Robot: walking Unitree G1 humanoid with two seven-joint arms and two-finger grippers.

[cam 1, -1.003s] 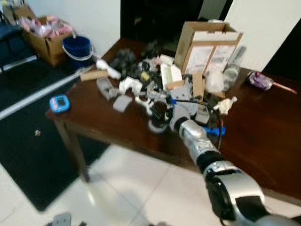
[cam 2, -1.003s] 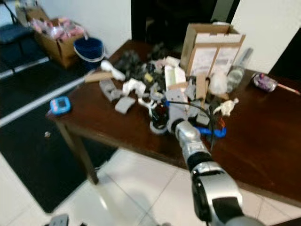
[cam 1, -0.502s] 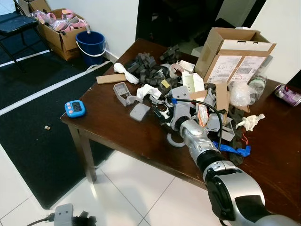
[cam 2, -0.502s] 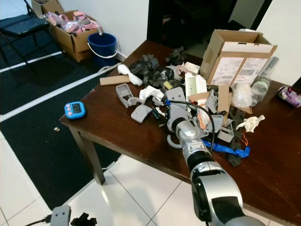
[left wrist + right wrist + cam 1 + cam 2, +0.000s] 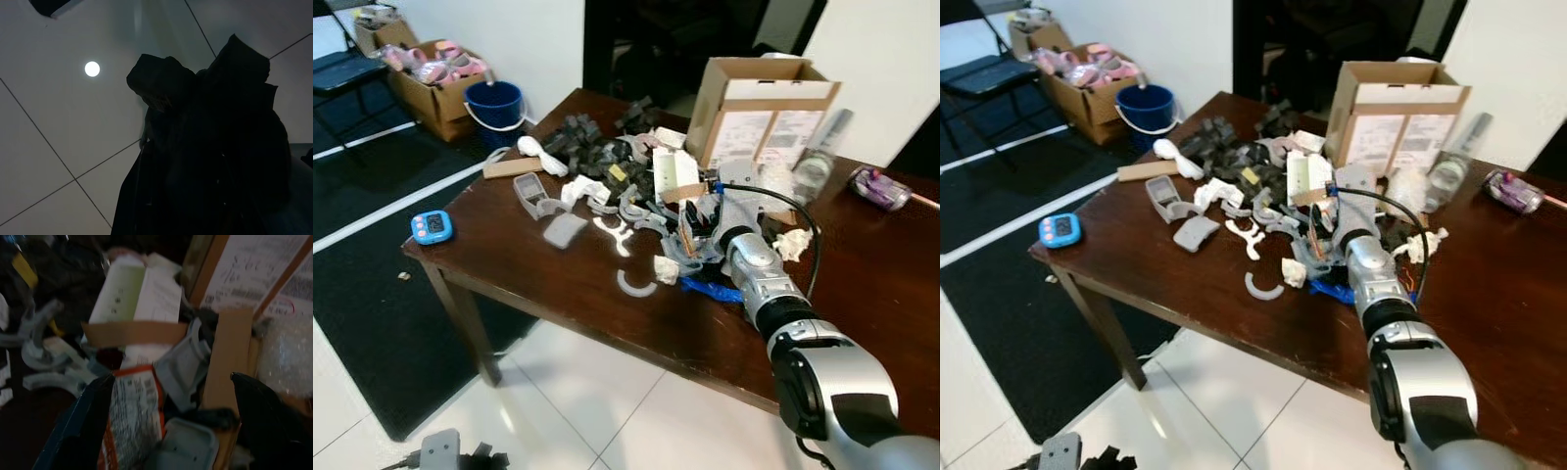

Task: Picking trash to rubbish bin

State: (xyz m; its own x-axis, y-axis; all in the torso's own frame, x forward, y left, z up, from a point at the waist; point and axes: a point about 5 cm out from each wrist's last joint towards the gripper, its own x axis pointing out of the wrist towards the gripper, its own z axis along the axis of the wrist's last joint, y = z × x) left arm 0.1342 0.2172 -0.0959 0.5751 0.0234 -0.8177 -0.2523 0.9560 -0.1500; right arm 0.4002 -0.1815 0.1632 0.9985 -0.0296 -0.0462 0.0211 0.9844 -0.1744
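A heap of trash covers the brown table [image 5: 538,269]: grey plastic pieces, dark foam blocks, paper scraps, a blue plastic strip [image 5: 710,291]. My right gripper [image 5: 697,227] reaches into the middle of the heap, close to the cardboard box [image 5: 759,108]. In the right wrist view the gripper [image 5: 171,379] is open, its fingers [image 5: 78,431] spread either side of an orange-and-white wrapper [image 5: 132,416] and a grey plastic tray [image 5: 188,445]. A blue bucket [image 5: 492,103] stands on the floor beyond the table's far left corner. My left arm hangs idle over floor tiles [image 5: 58,137].
A blue timer [image 5: 432,226] lies near the table's left edge. A grey curved piece [image 5: 634,284] and a crumpled white paper [image 5: 663,269] sit near the front edge. A box of pink items [image 5: 435,73] and a chair [image 5: 342,69] stand at far left.
The camera has shifted. My right gripper has moved right across the heap, away from the grey curved piece and toward the wrapper near the cardboard box.
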